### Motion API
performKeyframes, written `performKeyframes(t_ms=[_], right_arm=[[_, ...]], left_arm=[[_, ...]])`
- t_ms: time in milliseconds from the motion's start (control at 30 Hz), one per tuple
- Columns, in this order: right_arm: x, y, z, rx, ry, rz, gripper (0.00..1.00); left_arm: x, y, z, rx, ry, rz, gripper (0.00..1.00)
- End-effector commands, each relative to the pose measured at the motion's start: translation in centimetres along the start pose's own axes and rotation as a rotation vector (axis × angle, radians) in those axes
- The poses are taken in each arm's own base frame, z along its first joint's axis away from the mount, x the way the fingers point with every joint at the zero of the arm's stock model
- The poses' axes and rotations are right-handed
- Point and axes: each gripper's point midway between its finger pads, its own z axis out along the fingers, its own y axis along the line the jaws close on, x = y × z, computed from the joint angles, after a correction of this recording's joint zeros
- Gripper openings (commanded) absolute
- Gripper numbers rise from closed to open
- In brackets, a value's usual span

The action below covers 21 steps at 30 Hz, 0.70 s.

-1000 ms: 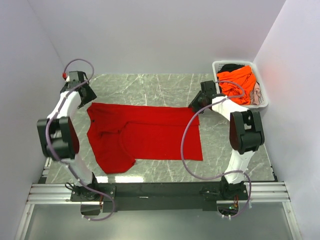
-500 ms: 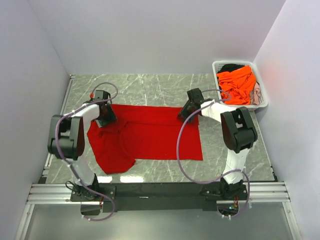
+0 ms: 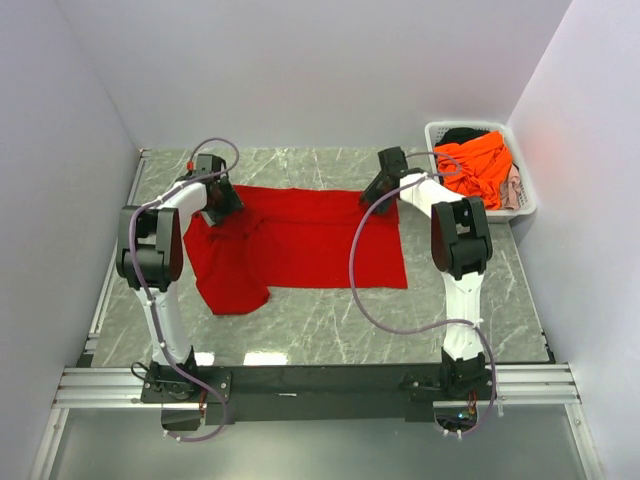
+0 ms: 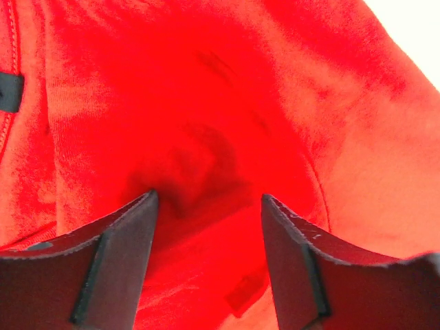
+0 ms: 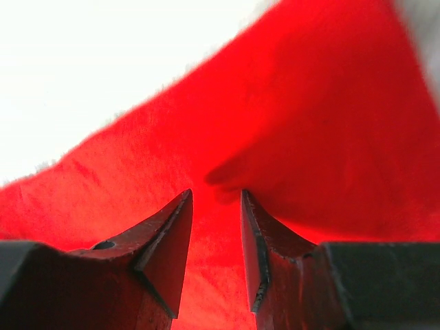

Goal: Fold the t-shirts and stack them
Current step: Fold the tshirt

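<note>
Top external view: a red t-shirt [image 3: 320, 245] lay spread across the marble table [image 3: 330, 325], with its left part bunched toward the near edge.
Left gripper [image 3: 222, 208]: was at the shirt's far left corner, jaws standing well apart, tips down on creased red cloth.
Right gripper [image 3: 373, 200]: was at the shirt's far right edge, jaws parted by a narrow gap, with no cloth seen pinched between them.
Basket [image 3: 432, 130]: was white and slotted, at the far right corner, and held an orange t-shirt [image 3: 480, 165] beside a dark one [image 3: 462, 133].

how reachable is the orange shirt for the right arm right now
Probably yes: the orange shirt lies uncovered on top in the open basket, close beside the right claw.
</note>
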Motion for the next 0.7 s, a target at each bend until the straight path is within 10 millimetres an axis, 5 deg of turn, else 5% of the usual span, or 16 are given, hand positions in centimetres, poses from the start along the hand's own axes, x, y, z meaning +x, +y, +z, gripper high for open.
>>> performKeyframes(t_ms=[0,133,200,233,367,433,633,667], right_arm=[[-3.2,-2.2,0.6,0.086,-0.046,-0.061,0.42],[-4.7,0.2,-3.0,-0.004,-0.097,-0.148,0.42],[-3.8,-0.4,-4.0,-0.023,-0.094,-0.171,0.42],[-4.0,0.6,-6.2,-0.063,-0.124,-0.183,0.42],[-0.9,-2.0,-8.9,-0.093,-0.110,-0.188,0.42],[0.0,-2.2,-11.0,-0.125,-0.123,-0.195,0.41],[4.0,-7.3,-12.7,-0.065,-0.081,-0.224,0.40],[4.3,-7.6,-12.9,-0.062,-0.081,-0.224,0.40]], left_arm=[[0.2,-1.1,-0.3,0.041,0.030,-0.018,0.68],[-1.0,-0.9,-4.7,0.061,-0.052,0.002,0.75],[-1.2,-0.5,-6.4,0.052,-0.095,0.035,0.75],[-1.1,-0.2,-8.1,0.054,-0.120,0.044,0.75],[0.8,1.8,-10.9,0.047,-0.157,0.036,0.74],[2.0,4.3,-12.0,0.014,-0.185,0.005,0.73],[4.8,12.4,-11.8,-0.049,-0.183,-0.210,0.63],[5.3,12.5,-11.6,-0.049,-0.172,-0.211,0.61]])
